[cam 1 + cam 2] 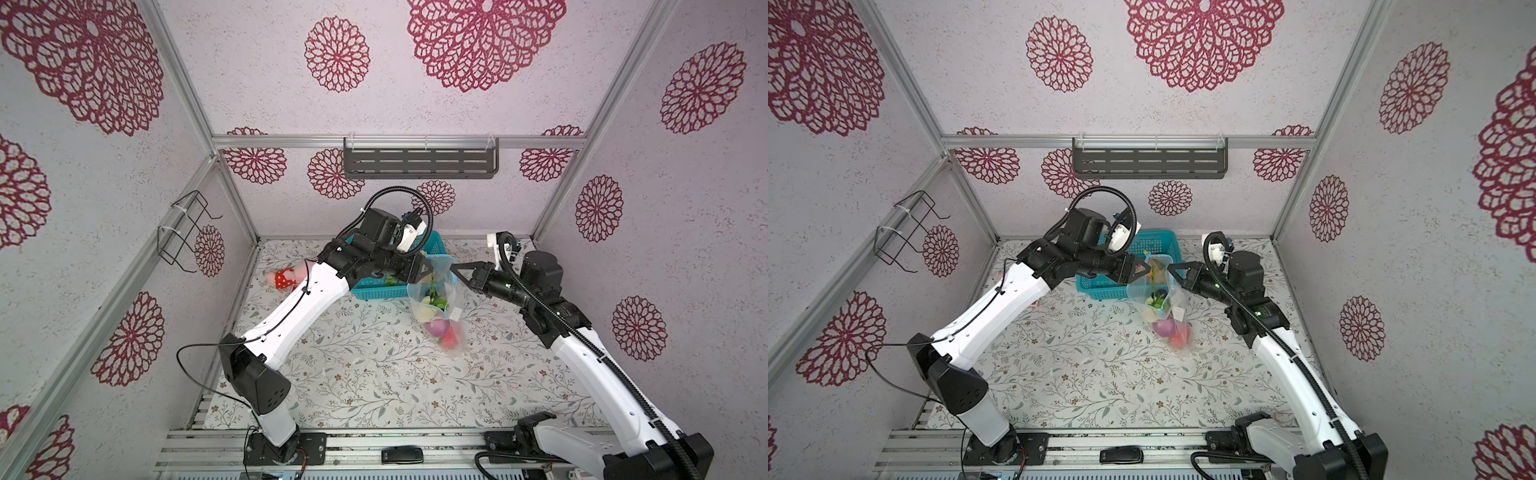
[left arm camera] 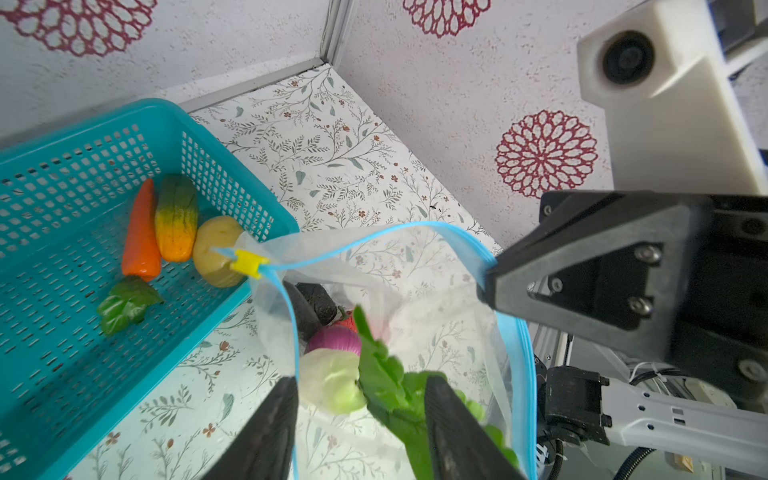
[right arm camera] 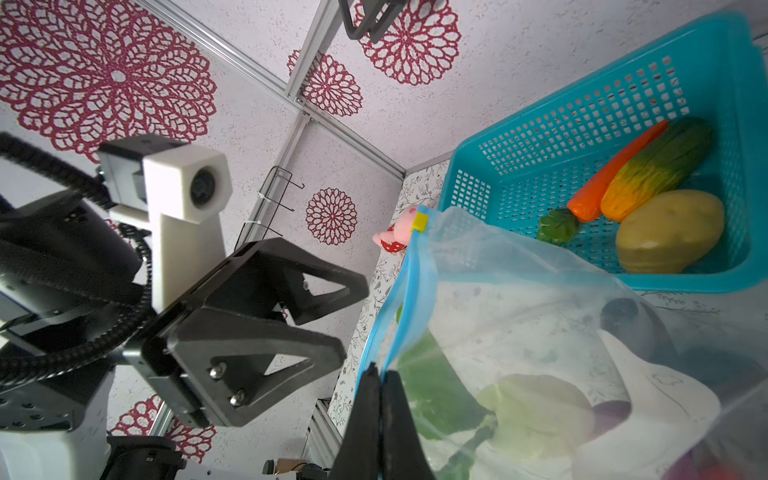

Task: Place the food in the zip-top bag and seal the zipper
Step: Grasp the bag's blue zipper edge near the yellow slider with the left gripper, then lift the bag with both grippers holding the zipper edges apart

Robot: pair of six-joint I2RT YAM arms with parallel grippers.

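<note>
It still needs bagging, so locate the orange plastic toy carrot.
The orange toy carrot shows in the left wrist view, inside the teal plastic mesh basket, beside a green-and-yellow toy vegetable; the basket sits left of the clear zip-top bag.

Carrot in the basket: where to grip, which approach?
Come from above: the basket walls block the sides. Pinch the carrot across its thick end, beside the leaf; there it probably clears the gourd lying against it. It lies flat, so jaws straddle its width.
</note>
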